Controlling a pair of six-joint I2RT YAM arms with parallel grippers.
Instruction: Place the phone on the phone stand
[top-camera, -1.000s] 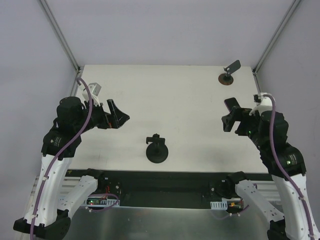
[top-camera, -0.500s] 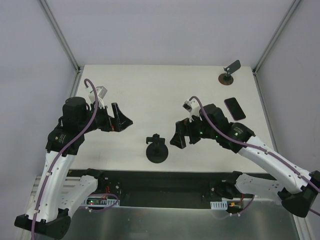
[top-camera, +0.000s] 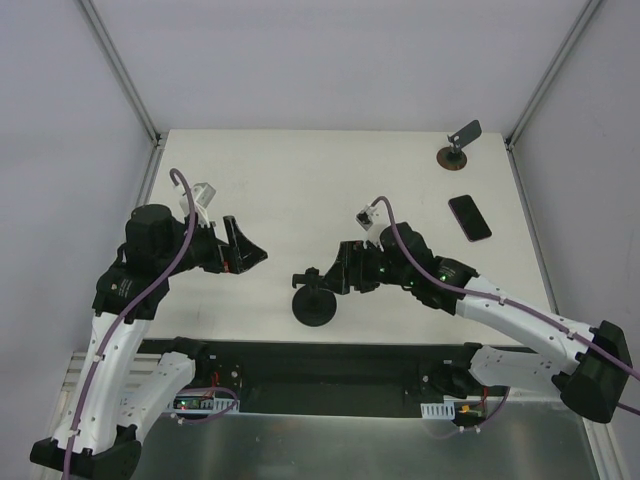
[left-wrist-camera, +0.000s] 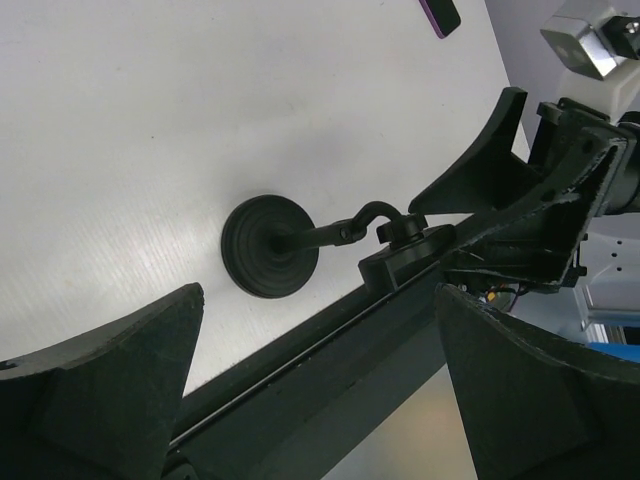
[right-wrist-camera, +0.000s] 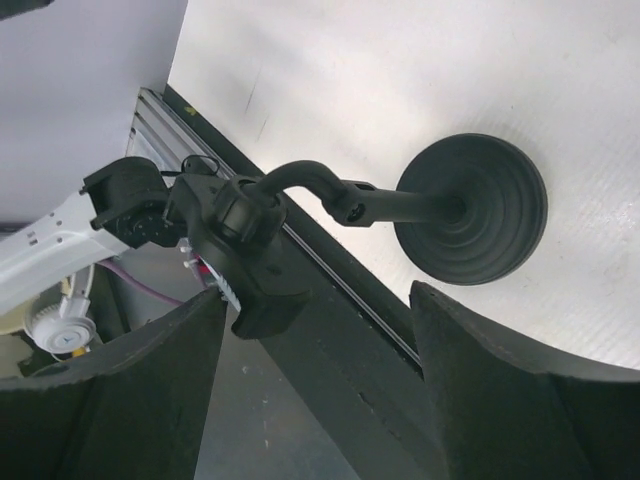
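Observation:
The all-black phone stand (top-camera: 314, 300) stands near the table's front edge, with a round disc base (right-wrist-camera: 472, 208), a bent stem and a clamp head (right-wrist-camera: 245, 240). It also shows in the left wrist view (left-wrist-camera: 268, 246). My right gripper (top-camera: 340, 274) is open and empty, just right of the clamp head, jaws wide apart (right-wrist-camera: 320, 400). My left gripper (top-camera: 250, 256) is open and empty, a short way left of the stand (left-wrist-camera: 320, 400). No phone with a bluish edge shows in any view.
A black phone with a reddish-pink rim (top-camera: 470, 217) lies flat at the right and shows at the top of the left wrist view (left-wrist-camera: 440, 14). A brown-based stand with a grey plate (top-camera: 455, 150) stands at the back right corner. The black front rail (top-camera: 320, 352) runs below the stand.
My right arm has swung from beside the red-rimmed phone leftward to the black stand. My left gripper has edged right and nearer. The phone lies where it was.

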